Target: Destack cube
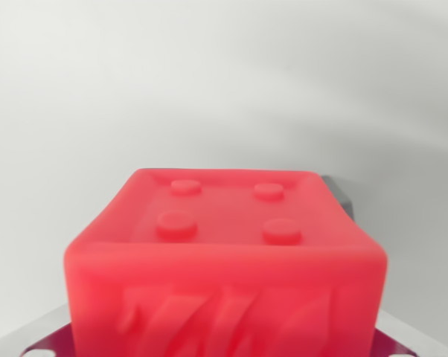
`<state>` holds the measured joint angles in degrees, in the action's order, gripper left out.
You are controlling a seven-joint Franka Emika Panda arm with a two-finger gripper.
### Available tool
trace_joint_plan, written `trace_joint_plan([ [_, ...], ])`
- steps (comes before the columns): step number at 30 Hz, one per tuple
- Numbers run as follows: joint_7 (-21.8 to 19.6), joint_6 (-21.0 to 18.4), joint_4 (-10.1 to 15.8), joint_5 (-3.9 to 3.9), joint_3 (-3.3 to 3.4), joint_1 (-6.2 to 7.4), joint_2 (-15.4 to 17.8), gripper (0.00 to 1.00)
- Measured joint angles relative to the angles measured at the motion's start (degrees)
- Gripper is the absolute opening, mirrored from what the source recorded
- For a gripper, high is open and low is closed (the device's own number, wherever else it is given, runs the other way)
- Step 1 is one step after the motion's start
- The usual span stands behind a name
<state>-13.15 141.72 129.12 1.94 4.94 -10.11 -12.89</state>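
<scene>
At the lower left, a grey metal part (49, 331) is seen, blurred. The red cube (224, 260) fills the lower centre, very close to the camera, four studs uppermost. Whether the tool is apart or clamped cannot be told. The cube is judged lifted; setting it down on the counter (209, 74) is called for.

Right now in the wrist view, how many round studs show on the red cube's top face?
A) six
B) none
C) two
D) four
D: the red cube has four raised round studs in a two-by-two layout inside the rim of its top face.
</scene>
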Motion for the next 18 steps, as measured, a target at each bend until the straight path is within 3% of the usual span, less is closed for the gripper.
trace_joint_plan([
  [18,-10.75,0.15,-0.95,0.0,-0.13,3.66,-1.1,0.0],
])
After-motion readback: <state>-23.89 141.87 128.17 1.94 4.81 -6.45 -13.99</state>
